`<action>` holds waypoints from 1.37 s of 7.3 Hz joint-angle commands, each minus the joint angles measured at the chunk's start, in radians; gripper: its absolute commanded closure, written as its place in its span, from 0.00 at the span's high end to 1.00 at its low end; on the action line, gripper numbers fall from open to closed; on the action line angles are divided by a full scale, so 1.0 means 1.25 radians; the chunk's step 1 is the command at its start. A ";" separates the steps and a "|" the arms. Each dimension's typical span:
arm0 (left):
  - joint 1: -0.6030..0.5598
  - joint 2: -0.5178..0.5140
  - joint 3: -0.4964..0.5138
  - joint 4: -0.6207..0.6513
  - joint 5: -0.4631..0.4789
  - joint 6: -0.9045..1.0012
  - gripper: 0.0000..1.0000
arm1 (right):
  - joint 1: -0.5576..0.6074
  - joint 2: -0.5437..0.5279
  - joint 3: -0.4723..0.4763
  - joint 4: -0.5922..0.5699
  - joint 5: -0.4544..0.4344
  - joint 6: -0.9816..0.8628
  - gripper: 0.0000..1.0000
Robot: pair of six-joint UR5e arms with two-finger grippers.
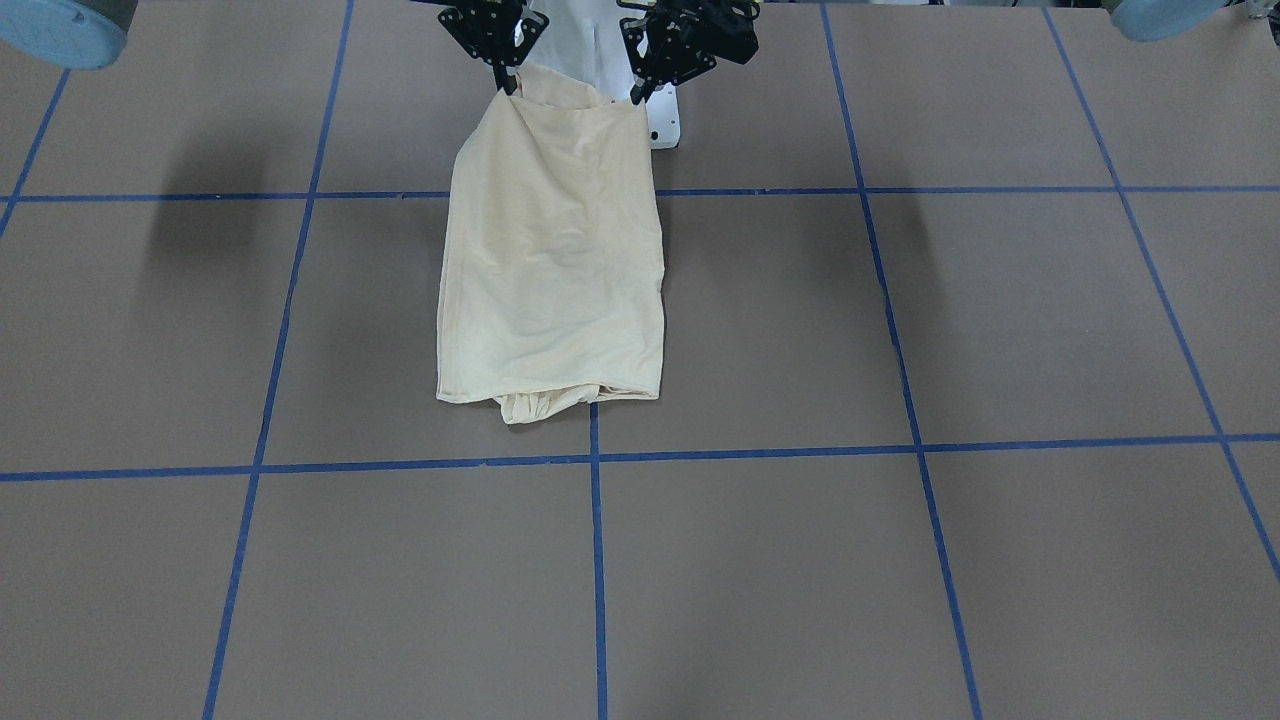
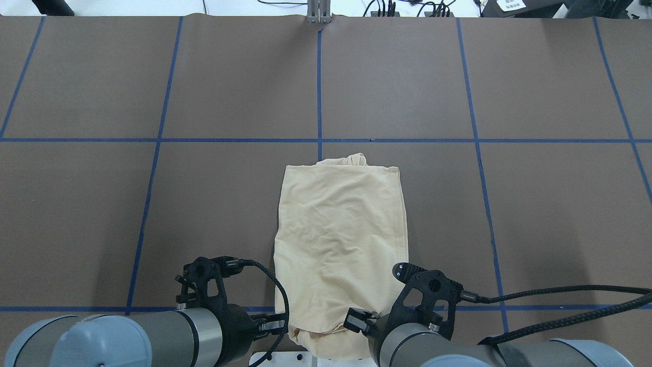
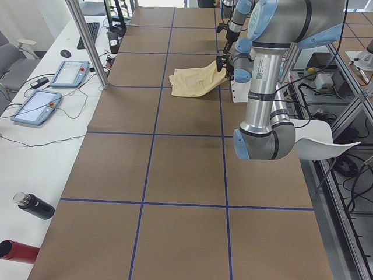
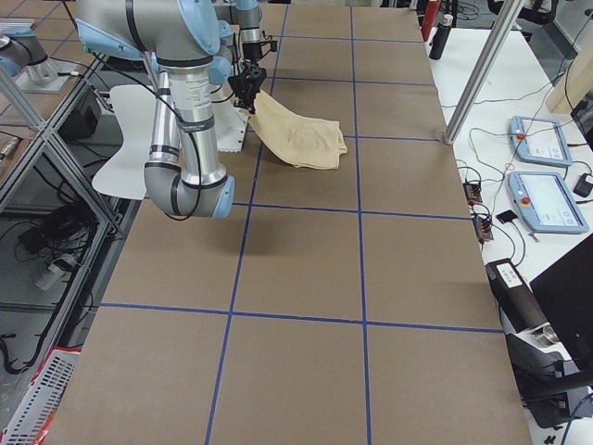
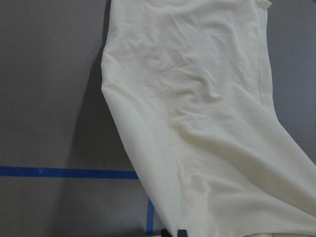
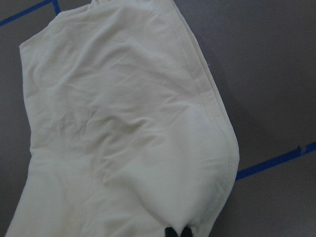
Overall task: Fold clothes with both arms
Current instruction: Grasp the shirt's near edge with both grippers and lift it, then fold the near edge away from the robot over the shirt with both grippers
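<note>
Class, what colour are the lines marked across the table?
The lines are blue, clearest in the overhead view.

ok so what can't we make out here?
The pale cream-yellow thin-fabric shirt: underside and inner layers, every view, covered by its own top layer.
Left jaws, right jaws: wrist views show only dark tips, cut off by the bottom edge.
Both side views: grasp too small to judge.

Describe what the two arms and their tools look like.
The left arm and right arm are silver-grey jointed tubes with light blue joint caps. The left tool and right tool are black, two-fingered, on bolted black brackets. A black braided cable runs to each.
</note>
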 commanded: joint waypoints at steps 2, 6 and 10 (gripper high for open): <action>-0.106 -0.082 0.123 0.019 -0.001 0.011 0.00 | 0.130 0.028 -0.161 0.147 0.000 -0.050 0.00; -0.234 -0.114 0.160 0.021 -0.007 0.127 0.00 | 0.221 0.046 -0.200 0.196 0.004 -0.104 0.00; -0.297 -0.199 0.299 0.009 -0.008 0.152 0.00 | 0.285 0.115 -0.319 0.195 0.010 -0.144 0.00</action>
